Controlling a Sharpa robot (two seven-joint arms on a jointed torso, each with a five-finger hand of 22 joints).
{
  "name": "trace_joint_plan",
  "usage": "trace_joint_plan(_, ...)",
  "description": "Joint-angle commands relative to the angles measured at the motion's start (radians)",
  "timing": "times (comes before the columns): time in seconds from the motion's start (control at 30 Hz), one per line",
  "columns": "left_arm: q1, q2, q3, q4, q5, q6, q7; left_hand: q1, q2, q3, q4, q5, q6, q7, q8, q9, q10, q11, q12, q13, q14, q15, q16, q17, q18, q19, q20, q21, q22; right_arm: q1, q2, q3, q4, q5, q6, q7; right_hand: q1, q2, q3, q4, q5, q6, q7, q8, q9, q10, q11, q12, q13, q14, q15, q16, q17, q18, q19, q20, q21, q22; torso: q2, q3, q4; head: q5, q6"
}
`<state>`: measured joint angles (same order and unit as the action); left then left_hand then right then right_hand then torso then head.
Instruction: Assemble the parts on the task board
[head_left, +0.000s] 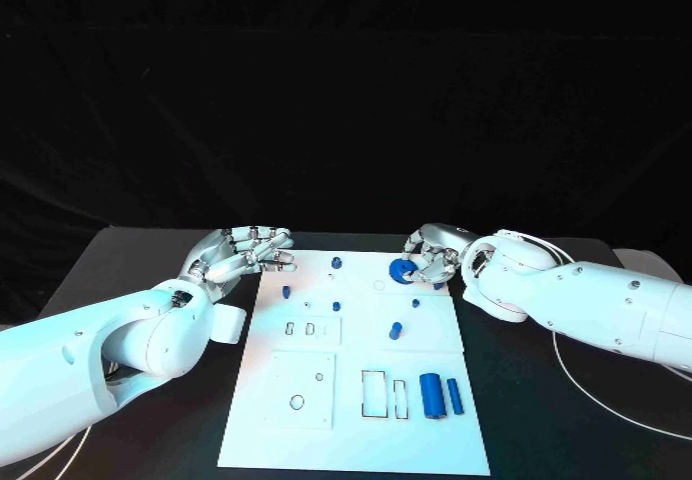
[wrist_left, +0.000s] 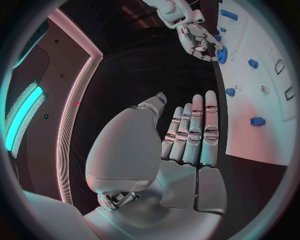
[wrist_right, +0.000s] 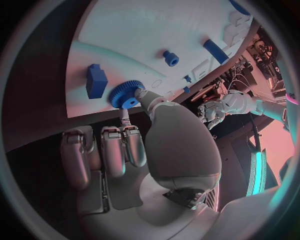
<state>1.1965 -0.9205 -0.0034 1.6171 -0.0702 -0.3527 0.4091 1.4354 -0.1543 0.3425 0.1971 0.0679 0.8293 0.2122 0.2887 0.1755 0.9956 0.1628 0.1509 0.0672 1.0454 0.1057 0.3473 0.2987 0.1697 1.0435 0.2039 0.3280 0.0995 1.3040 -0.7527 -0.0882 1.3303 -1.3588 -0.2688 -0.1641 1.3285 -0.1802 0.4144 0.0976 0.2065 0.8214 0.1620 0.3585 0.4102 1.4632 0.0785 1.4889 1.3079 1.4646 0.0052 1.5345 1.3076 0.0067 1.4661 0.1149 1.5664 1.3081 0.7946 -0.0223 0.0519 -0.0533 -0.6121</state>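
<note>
The white task board lies in the middle of the black table. My right hand is at the board's far right part and pinches a blue gear between thumb and a finger, low over the board. The same gear sits at my fingertips beside a blue block. My left hand hovers at the board's far left corner, fingers straight, holding nothing. Small blue pegs stand on the board's far half.
A blue cylinder and a blue bar lie near the board's front right, next to outlined slots. More small blue parts stand mid-board. A white cable runs over the table at the right.
</note>
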Motion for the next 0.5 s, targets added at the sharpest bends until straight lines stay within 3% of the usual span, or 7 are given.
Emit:
trace_joint_plan(0.03, 0.001, 0.001, 0.001, 0.002, 0.002, 0.021, 0.003, -0.01, 0.0, 0.007, 0.001, -0.007, -0.007, 0.013, -0.005, 0.001, 0.0, 0.006, -0.002, -0.001, 0.004, 0.005, -0.004, 0.001, 0.013, 0.004, 0.0, 0.003, -0.002, -0.004, 0.001, -0.002, 0.001, -0.065, 0.035, -0.014, 0.012, -0.001, 0.008, -0.003, 0.0, 0.008, -0.001, 0.006, 0.002, 0.036, -0.001, 0.004, 0.183, 0.085, 0.001, 0.006, 0.157, -0.007, 0.105, 0.0, 0.004, 0.263, 0.0, -0.0002, 0.0007, -0.001, 0.0)
trace_joint_plan(0.37, 0.001, 0.0, 0.001, 0.003, 0.002, 0.022, 0.001, -0.01, 0.0, 0.007, 0.001, -0.007, -0.007, 0.013, -0.005, 0.001, 0.0, 0.006, -0.002, -0.001, 0.004, 0.005, -0.004, 0.001, 0.013, 0.004, 0.0, 0.003, -0.002, -0.006, 0.005, -0.004, 0.009, -0.094, 0.035, -0.022, -0.016, -0.011, 0.024, 0.006, -0.011, 0.024, -0.004, 0.007, -0.003, 0.04, -0.004, 0.009, 0.187, 0.085, -0.001, 0.007, 0.157, -0.007, 0.105, -0.001, 0.004, 0.263, 0.0, -0.0006, 0.0004, -0.003, -0.001)
trace_joint_plan(0.5, 0.001, 0.0, 0.001, 0.002, 0.002, 0.023, 0.001, -0.01, 0.0, 0.007, 0.001, -0.007, -0.007, 0.013, -0.005, 0.001, 0.0, 0.006, -0.002, -0.001, 0.004, 0.005, -0.004, 0.001, 0.013, 0.004, 0.0, 0.003, -0.002, -0.007, 0.004, -0.005, 0.021, -0.132, -0.039, -0.029, -0.034, -0.012, 0.036, 0.014, -0.005, 0.043, -0.011, 0.012, -0.004, 0.051, -0.009, 0.02, 0.199, 0.085, -0.005, 0.007, 0.157, -0.007, 0.105, -0.004, 0.004, 0.263, -0.001, -0.0003, 0.0007, -0.002, 0.0)
